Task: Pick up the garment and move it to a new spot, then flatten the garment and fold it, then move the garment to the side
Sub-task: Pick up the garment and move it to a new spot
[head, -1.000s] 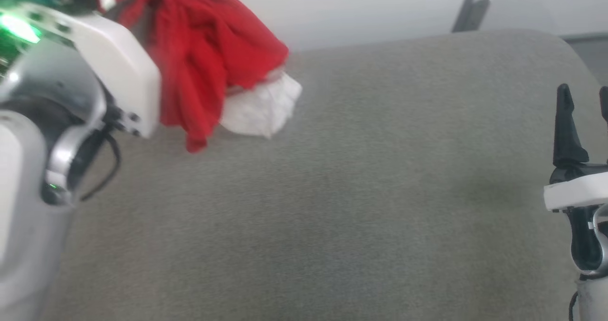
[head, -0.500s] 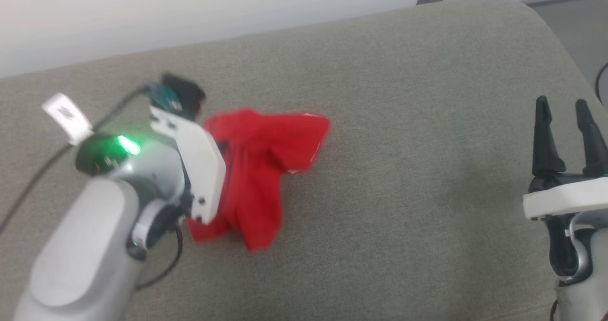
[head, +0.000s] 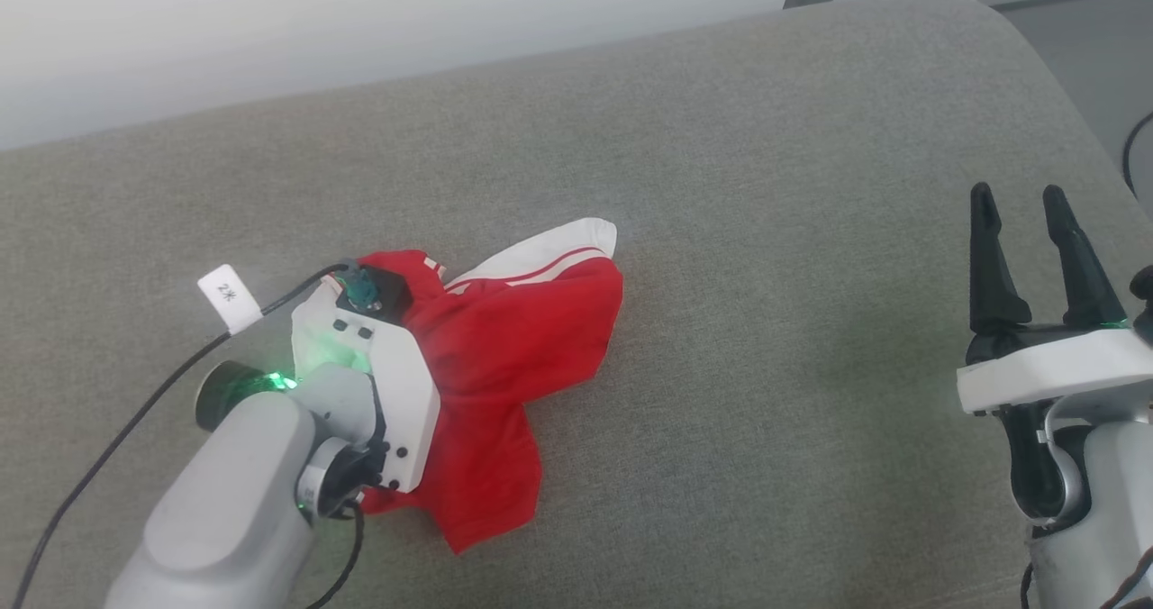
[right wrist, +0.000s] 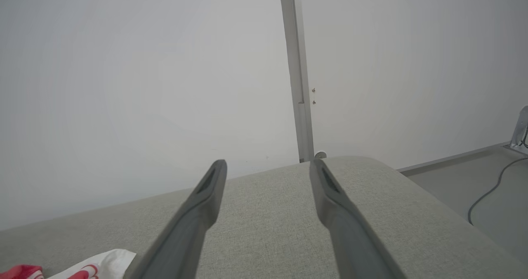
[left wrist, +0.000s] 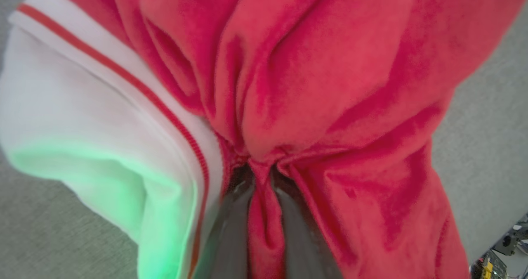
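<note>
The garment [head: 513, 348], red with a white striped sleeve, lies crumpled on the grey cushioned surface [head: 766, 321], left of centre in the head view. My left arm's wrist housing [head: 387, 393] stands over its left part and hides the fingers there. In the left wrist view my left gripper [left wrist: 260, 176] is shut on a bunched fold of the red cloth [left wrist: 330, 85], with the white sleeve [left wrist: 82, 118] to its left. My right gripper [head: 1018, 193] hovers open and empty at the far right, well apart from the garment. A bit of the sleeve [right wrist: 99, 262] shows low left past its fingers [right wrist: 194, 217].
A pale wall [head: 360, 23] runs behind the cushion's far edge. The cushion's rounded right corner [head: 1018, 32] drops to a grey floor [right wrist: 466, 176] with a cable [right wrist: 491, 192]. A black cable with a white tag [head: 230, 298] trails from my left wrist.
My left arm has come down with the garment, which hung bunched in the air and now rests on the cushion with the white sleeve spread. The head camera also shifted. The right gripper stayed open.
</note>
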Robot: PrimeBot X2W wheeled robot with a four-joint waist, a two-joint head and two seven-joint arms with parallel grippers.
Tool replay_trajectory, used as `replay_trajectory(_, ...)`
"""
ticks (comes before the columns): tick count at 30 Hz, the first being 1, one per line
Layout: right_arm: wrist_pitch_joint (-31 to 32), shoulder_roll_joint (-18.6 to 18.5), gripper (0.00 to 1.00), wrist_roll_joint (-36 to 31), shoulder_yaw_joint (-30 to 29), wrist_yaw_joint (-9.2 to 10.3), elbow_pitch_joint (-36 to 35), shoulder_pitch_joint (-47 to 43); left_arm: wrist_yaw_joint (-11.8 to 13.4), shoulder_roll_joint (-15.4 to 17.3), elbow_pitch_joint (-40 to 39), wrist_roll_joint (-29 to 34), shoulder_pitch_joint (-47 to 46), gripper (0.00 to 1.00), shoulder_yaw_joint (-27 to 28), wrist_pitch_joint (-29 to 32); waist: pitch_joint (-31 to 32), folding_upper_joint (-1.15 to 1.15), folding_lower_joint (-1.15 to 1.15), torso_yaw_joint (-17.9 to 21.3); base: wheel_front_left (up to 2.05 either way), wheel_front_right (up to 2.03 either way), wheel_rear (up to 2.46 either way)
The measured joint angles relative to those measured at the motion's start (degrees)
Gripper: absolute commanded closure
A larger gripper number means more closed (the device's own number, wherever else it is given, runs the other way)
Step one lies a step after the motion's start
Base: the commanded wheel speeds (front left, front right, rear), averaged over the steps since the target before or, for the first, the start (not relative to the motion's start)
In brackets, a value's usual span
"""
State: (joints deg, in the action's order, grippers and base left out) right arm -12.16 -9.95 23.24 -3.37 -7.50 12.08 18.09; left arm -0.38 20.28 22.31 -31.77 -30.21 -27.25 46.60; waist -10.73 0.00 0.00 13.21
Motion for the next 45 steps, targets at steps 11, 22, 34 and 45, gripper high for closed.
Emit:
replay_trajectory(11, -0.10, -0.70, 0.00, 0.42, 1.12, 0.00, 1.15, 0.40, -3.01, -2.71, 6.21, -0.58, -1.98, 0.00, -1.26, -3.93, 2.49, 0.00, 0.00, -1.93, 0.00, 0.00, 0.00)
replay_trajectory(22, 0.07, -1.02, 0.00, -0.54, 0.26, 0.01, 0.46, -0.02, -4.25, 0.51, -4.22, -0.73, -2.13, 0.00, 1.12, -12.34, 6.50, 0.00, 0.00, -6.35, 0.00, 0.00, 0.00)
replay_trajectory(34, -0.05, -1.13, 0.00, -1.34, 0.36, 0.00, -0.11, -3.09, -1.18, 6.05, -14.66, -0.44, 10.26, 0.00, 10.98, -34.04, 10.87, 0.00, 0.00, -10.92, 0.00, 0.00, 0.00)
replay_trajectory(45, -1.31, -2.63, 0.00, -1.04, 0.97, 0.00, -0.20, -7.39, 1.51, 8.58, -16.45, -3.56, 23.06, 0.00, 19.95, -45.67, 12.89, 0.00, 0.00, -14.03, 0.00, 0.00, 0.00)
